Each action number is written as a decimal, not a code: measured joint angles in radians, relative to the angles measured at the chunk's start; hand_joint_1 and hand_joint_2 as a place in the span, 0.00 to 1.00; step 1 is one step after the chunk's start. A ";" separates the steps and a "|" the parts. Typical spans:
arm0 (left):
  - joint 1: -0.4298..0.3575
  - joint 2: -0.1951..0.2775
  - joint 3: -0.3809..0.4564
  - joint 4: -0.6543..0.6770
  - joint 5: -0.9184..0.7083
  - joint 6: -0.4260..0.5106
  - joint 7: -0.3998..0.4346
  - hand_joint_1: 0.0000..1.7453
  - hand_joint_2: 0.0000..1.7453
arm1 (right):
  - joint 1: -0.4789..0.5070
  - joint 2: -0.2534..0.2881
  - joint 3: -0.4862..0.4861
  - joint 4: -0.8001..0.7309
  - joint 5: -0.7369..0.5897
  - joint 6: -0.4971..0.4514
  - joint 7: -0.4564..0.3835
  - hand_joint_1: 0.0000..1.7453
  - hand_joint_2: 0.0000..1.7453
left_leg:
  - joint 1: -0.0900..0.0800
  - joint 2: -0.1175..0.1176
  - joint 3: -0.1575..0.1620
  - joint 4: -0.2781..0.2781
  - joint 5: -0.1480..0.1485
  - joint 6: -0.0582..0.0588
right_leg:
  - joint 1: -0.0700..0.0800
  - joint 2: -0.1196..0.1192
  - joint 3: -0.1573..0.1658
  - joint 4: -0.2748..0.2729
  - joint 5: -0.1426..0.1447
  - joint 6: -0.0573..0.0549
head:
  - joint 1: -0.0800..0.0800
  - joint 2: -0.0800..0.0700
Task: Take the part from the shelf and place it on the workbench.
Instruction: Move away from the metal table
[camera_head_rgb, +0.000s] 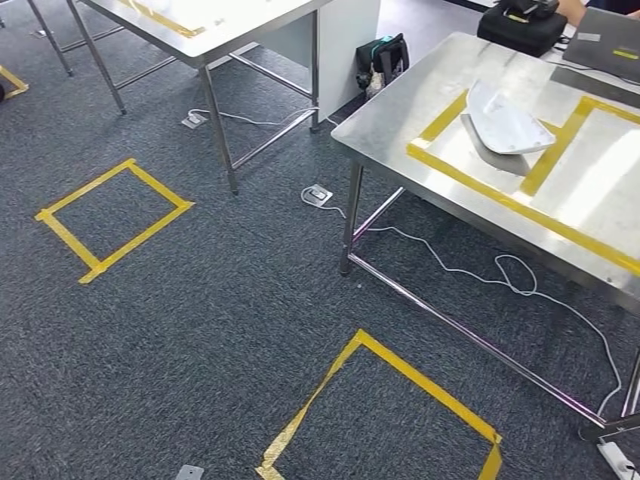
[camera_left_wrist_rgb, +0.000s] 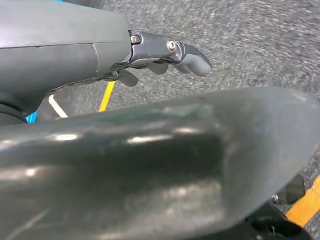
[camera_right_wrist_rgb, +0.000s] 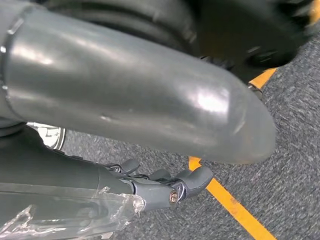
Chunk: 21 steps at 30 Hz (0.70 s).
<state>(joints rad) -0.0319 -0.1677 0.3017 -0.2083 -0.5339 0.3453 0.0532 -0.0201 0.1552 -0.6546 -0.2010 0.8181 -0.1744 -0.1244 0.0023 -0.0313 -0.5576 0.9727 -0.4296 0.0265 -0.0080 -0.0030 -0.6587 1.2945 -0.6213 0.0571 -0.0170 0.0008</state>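
Both arms hang over carpet: left hand (camera_left_wrist_rgb: 166, 55) and right hand (camera_right_wrist_rgb: 166, 187) empty, fingers loosely apart; part (camera_head_rgb: 504, 125) sits upper right on the workbench (camera_head_rgb: 392, 130).

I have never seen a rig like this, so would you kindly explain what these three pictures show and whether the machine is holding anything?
This is a walking humanoid robot with two arms. The wide picture is from its head, looking down at carpet with yellow tape squares and a steel workbench. A white part lies on that bench. The other two pictures come from cameras at each wrist, with the arms hanging over the floor. The left hand and right hand have their fingers apart and hold nothing.
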 joint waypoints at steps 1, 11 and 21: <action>0.001 -0.001 0.000 0.000 -0.002 -0.002 0.001 0.00 0.00 | 0.002 -0.001 0.000 0.000 0.003 0.000 0.000 0.00 0.00 | 0.000 -0.014 -0.001 0.000 0.001 0.000 | 0.000 0.001 0.000 -0.003 0.013 -0.002 | 0.000 0.000; 0.001 -0.004 -0.010 0.001 -0.031 -0.011 0.010 0.00 0.00 | -0.002 -0.012 0.000 0.000 0.020 0.000 0.012 0.00 0.00 | 0.005 -0.060 -0.045 0.052 -0.016 -0.045 | -0.004 0.042 0.143 -0.304 0.145 -0.037 | -0.006 0.000; -0.005 -0.004 -0.017 0.001 -0.045 -0.016 0.010 0.00 0.00 | 0.000 -0.015 0.001 0.000 0.030 0.001 0.015 0.00 0.00 | 0.006 0.107 -0.008 0.039 -0.016 -0.052 | 0.007 -0.095 0.140 -0.300 0.134 -0.026 | -0.012 0.000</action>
<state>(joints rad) -0.0373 -0.1715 0.2843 -0.2071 -0.5790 0.3292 0.0637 -0.0198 0.1398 -0.6539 -0.2010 0.8482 -0.1736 -0.1093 0.0080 0.0757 -0.5658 1.0113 -0.4452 -0.0255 -0.0005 -0.0983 -0.5190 0.9949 -0.4871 0.0313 -0.0285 0.0008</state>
